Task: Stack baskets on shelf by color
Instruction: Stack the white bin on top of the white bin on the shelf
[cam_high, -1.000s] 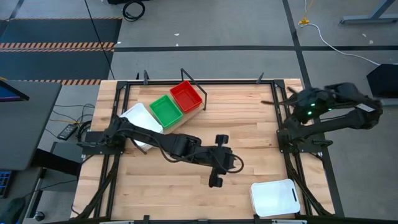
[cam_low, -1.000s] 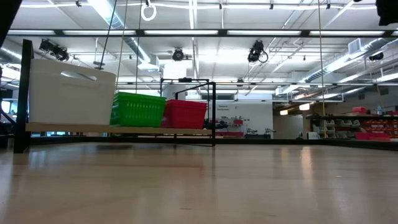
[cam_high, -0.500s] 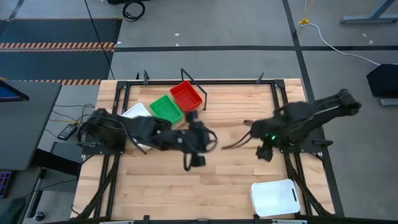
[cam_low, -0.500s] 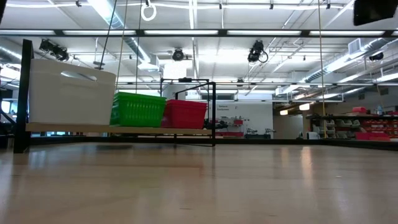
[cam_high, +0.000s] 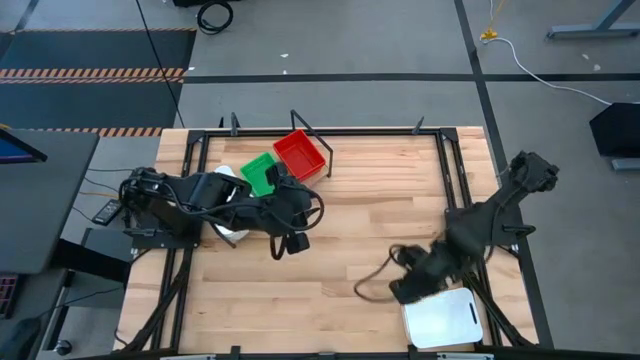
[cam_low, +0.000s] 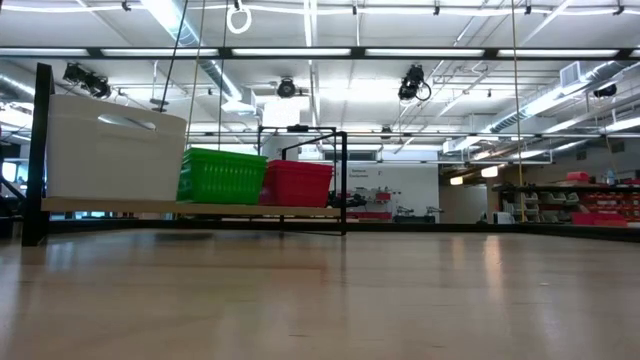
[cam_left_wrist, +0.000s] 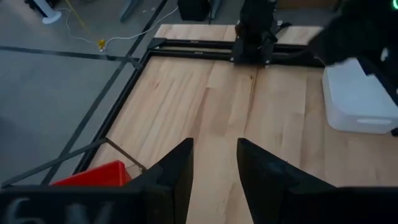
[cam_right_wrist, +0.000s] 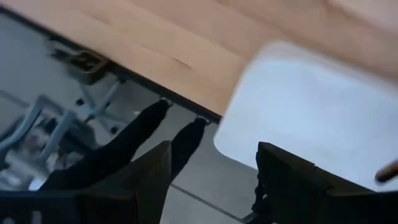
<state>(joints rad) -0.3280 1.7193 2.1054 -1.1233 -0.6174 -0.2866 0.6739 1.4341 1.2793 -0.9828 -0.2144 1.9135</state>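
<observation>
The shelf (cam_low: 200, 209) stands at the table's far left and carries a white basket (cam_low: 115, 148), a green one (cam_low: 222, 176) and a red one (cam_low: 296, 184) in a row. In the high view the red basket (cam_high: 298, 155) and the green basket (cam_high: 260, 172) show, and my left arm partly covers the white one (cam_high: 226, 186). Another white basket (cam_high: 443, 318) lies upside down at the near right corner. My left gripper (cam_high: 283, 244) is open, just right of the shelf. My right gripper (cam_high: 405, 288) is open above the near white basket's (cam_right_wrist: 311, 106) left edge.
Black frame rails (cam_high: 455, 180) run along the table's sides. Bare wood (cam_high: 340, 300) lies between the two grippers. The low view shows only the shelf and the room behind it, with no arm in it.
My left gripper has drawn back from the table's middle toward the left, ending beside the shelf. My right arm has unfolded from the far right, swung through the middle and dropped toward the near right, over the white basket. The baskets have stayed put.
</observation>
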